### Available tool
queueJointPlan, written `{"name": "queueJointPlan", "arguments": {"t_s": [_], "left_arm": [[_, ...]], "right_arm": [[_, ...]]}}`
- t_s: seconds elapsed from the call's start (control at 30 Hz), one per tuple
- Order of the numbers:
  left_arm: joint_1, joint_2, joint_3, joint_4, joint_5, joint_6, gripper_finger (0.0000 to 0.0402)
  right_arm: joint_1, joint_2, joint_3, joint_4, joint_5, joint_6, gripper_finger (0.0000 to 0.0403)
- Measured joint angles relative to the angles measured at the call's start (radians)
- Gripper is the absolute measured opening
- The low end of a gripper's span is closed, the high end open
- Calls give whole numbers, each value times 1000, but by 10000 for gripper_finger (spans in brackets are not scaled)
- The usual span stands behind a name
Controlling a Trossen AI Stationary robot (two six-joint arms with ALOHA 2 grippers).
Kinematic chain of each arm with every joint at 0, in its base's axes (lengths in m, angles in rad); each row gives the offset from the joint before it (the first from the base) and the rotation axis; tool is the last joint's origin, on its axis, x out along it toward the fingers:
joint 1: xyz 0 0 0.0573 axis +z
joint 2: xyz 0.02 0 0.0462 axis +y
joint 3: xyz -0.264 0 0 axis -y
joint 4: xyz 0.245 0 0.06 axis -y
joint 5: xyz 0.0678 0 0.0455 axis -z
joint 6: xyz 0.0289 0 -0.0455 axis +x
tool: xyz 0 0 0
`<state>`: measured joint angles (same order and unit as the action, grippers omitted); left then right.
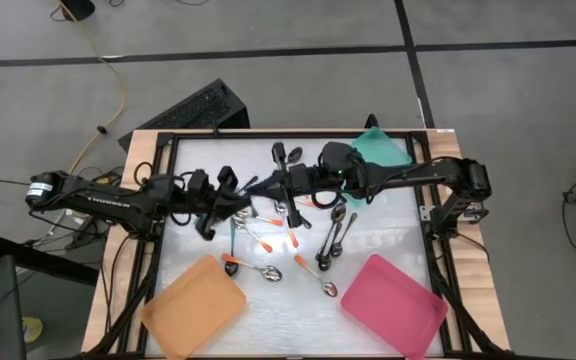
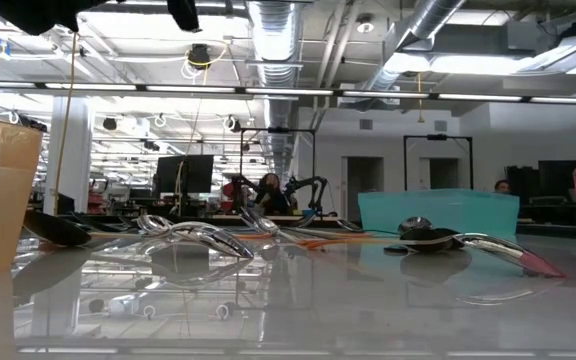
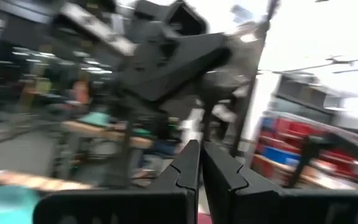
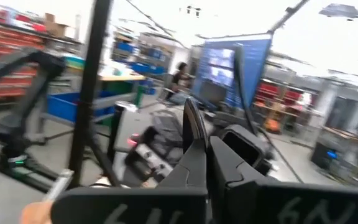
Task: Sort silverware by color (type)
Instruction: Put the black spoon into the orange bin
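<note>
- Left claw (image 1: 230, 183) raised over worktop (image 1: 388, 225) centre-left, fingers (image 3: 188, 165) pressed narrow, holding nothing visible
- Right claw (image 1: 286, 158) facing it from the right, fingers narrow, a thin dark strip between them, identity unclear
- Spoons (image 1: 288, 235) scattered mid-worktop, between teal tray (image 1: 383, 150), orange tray (image 1: 193, 305) and pink tray (image 1: 393, 305)

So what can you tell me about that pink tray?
The pink tray is flat, shallow and roughly square, with rounded corners and a low raised rim. It looks like smooth plastic. It lies flat but turned at an angle, on the pale tabletop at the near right corner, across from the orange tray. Nothing lies in it, no spoon touches it, and neither arm is near it.
</note>
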<state>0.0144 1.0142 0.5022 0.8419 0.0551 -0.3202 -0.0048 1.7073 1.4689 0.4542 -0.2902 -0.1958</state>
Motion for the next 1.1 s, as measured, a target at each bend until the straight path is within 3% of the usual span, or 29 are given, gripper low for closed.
{"name": "queueJointPlan", "arguments": {"t_s": [0.07,0.23,0.5,0.63,0.9,1.1], "left_arm": [[6,0,0,-12,-49,23,9],[30,-23,0,-68,-216,23,30],[50,-220,0,-90,-224,32,38],[51,-327,0,-91,-225,35,38],[50,-497,0,-70,-221,4,39],[50,-581,0,-62,-220,18,39]], "right_arm": [[1,-3,0,-4,46,0,6],[15,-12,0,-2,48,8,5],[42,-12,0,-104,53,5,5],[67,29,0,-54,47,17,5],[93,275,39,295,1,172,5],[99,494,261,362,-43,268,5]]}}
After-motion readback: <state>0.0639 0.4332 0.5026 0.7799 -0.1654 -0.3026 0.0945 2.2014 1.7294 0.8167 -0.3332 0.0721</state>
